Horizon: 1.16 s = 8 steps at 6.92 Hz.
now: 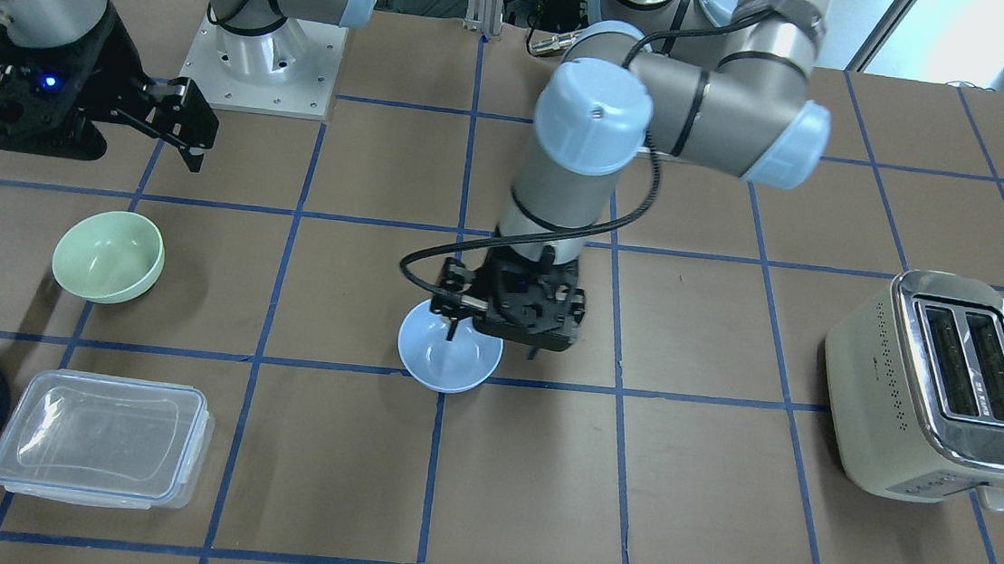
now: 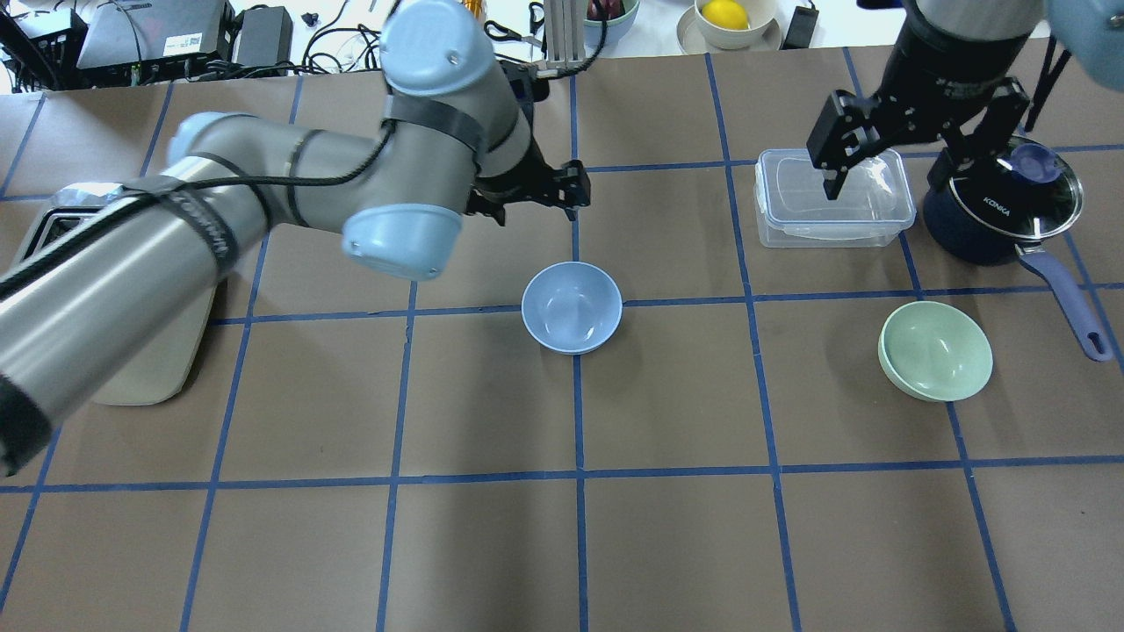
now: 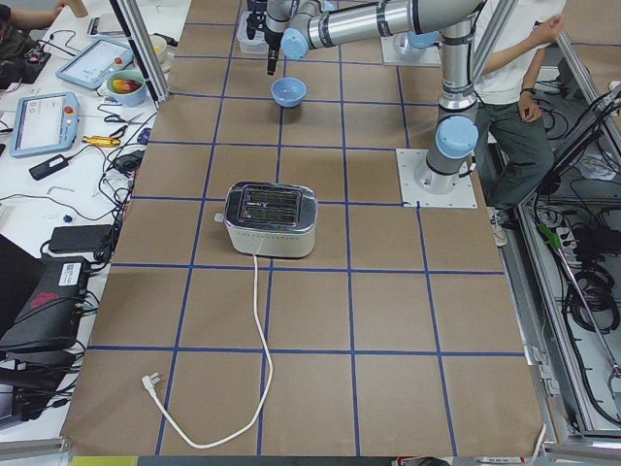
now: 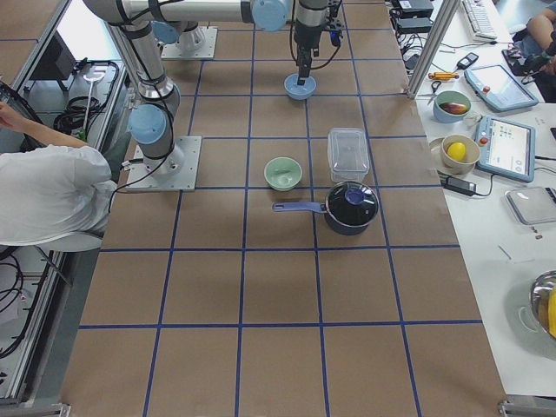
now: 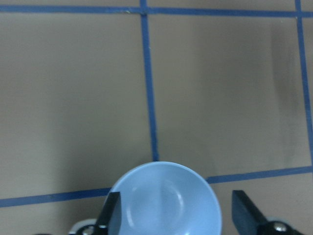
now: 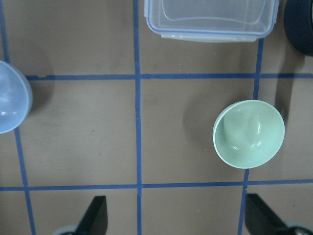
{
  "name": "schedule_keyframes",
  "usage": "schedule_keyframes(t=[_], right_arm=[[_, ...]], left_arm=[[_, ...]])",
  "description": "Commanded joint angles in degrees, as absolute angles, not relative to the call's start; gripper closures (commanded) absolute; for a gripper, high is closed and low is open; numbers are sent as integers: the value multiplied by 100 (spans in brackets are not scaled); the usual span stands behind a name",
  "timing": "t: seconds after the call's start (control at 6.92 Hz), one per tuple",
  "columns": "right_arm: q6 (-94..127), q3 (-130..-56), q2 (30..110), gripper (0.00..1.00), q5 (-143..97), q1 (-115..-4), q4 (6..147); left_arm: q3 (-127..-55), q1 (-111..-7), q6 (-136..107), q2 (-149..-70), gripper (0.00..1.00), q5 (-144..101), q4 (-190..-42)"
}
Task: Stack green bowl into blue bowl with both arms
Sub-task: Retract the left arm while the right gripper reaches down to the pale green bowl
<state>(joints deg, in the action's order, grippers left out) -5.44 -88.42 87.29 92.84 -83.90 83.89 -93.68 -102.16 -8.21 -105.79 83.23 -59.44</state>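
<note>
The left gripper (image 5: 177,196) points straight down, its fingers (image 5: 112,215) spread wide with nothing pinched. The blue bowl (image 1: 445,363) sits upright and empty on the table (image 1: 537,503), directly beneath this gripper. In the left wrist view the bowl fills most of the gap between the fingers. One finger overlaps its rim, and the other stands just outside the opposite rim. In the overhead view the gripper appears to hang clear above the bowl rather than touching it. The toaster (image 1: 938,384) stands well off to this gripper's outer side, away from the other arm.

The right gripper (image 6: 173,198) is raised over the table with its fingers (image 6: 95,215) spread wide apart and nothing between them. The green bowl (image 6: 248,133) rests upright and empty on the table, below this gripper and ahead of its fingertips. It lies toward the finger on the right of the right wrist view and is well apart from both fingers. Farther ahead of the gripper, past the green bowl, lies a clear lidded box (image 6: 210,19). A dark pan (image 2: 992,211) with a lid stands just beside the box. The blue bowl shows only at the far edge of the right wrist view, out past the other finger. The two bowls are well apart, each on its own patch of table.
</note>
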Motion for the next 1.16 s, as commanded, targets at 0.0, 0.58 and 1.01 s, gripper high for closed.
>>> schedule_keyframes(t=[0.0, 0.58, 1.01], right_arm=[[-1374, -9953, 8710, 0, 9352, -7658, 9580], [-3169, -11790, 8623, 0, 9255, -6279, 12112], [-3604, -12181, 8342, 9, 9176, -5722, 12437]], left_arm=[[-9282, -8970, 610, -9637, 0, 8288, -7508], [-9061, -8798, 739, -8666, 0, 8780, -8613], [-9000, -8780, 199, -8770, 0, 8859, -8763]])
